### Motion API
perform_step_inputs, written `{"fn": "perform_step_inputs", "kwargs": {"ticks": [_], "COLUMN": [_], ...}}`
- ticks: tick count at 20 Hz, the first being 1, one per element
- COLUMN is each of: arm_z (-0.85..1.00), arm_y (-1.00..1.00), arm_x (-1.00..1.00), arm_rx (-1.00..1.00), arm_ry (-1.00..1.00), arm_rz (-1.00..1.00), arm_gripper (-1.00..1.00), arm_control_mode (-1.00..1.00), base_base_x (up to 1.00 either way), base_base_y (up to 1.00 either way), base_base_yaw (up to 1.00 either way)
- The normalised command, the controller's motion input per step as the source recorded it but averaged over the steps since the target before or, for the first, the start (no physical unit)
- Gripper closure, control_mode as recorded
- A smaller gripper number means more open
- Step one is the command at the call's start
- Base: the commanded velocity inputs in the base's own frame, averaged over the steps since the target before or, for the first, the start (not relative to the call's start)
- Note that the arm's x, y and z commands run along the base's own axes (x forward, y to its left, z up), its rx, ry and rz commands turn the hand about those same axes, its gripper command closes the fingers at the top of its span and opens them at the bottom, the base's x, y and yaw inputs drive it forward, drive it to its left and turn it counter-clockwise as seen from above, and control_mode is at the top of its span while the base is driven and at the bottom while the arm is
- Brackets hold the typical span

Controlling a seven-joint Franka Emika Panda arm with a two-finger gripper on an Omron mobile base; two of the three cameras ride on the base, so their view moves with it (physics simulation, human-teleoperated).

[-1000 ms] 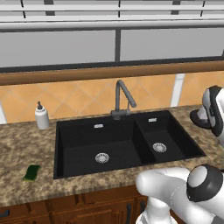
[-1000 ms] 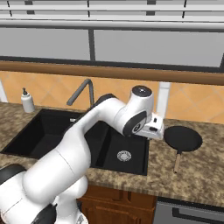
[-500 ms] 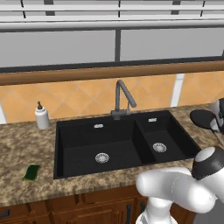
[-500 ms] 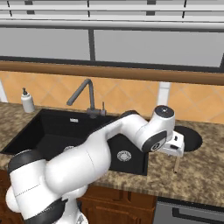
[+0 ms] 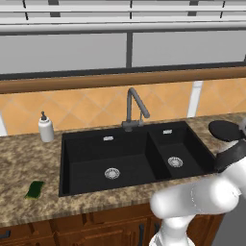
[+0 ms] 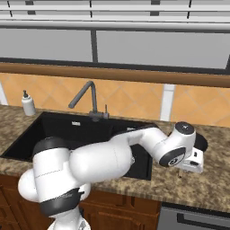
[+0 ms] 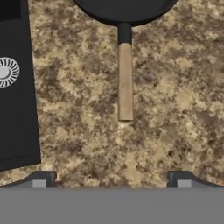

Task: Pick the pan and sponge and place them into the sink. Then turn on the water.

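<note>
The black pan (image 7: 127, 8) lies on the granite counter right of the sink (image 5: 86, 158), its light wooden handle (image 7: 125, 83) pointing toward my hand. My gripper (image 7: 111, 180) hovers over the counter just short of the handle's end, open wide, nothing between its fingertips (image 7: 41, 179). From the right base view my hand (image 6: 188, 164) covers most of the pan (image 6: 201, 143). The pan (image 5: 226, 129) also sits at the far right of the left base view. The green sponge (image 5: 34, 189) lies flat on the counter left of the sink. No water runs from the faucet (image 5: 134, 108).
A white soap bottle (image 5: 45, 129) stands at the back left of the counter. The sink's smaller right basin (image 7: 17, 109) with its drain lies just left of the pan handle. My arm arches across the front of the sink (image 6: 58, 130).
My arm has swung to the right and lowered, bringing the open gripper from above the right basin to the counter in front of the pan's handle. Pan and sponge have not moved.
</note>
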Motion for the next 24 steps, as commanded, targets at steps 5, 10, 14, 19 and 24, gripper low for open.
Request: {"fn": "perform_step_inputs", "kwargs": {"ticks": [5,10,14,19,24], "arm_z": [-0.29,-0.25,-0.29,-0.29,-0.31], "arm_y": [-0.15,0.00,-0.02,-0.22,-0.20], "arm_x": [0.19,0.38,0.38,0.20,0.10], "arm_rx": [0.00,0.00,0.00,0.00,0.00], "arm_ry": [0.01,0.00,0.00,0.00,0.00], "arm_rz": [0.00,0.00,0.00,0.00,0.00], "arm_gripper": [-1.00,-1.00,-1.00,-1.00,-1.00], "arm_control_mode": [-1.00,-1.00,-1.00,-1.00,-1.00], "base_base_x": [0.00,0.00,0.00,0.00,0.00], "base_base_y": [0.00,0.00,0.00,0.00,0.00], "base_base_yaw": [0.00,0.00,0.00,0.00,0.00]}}
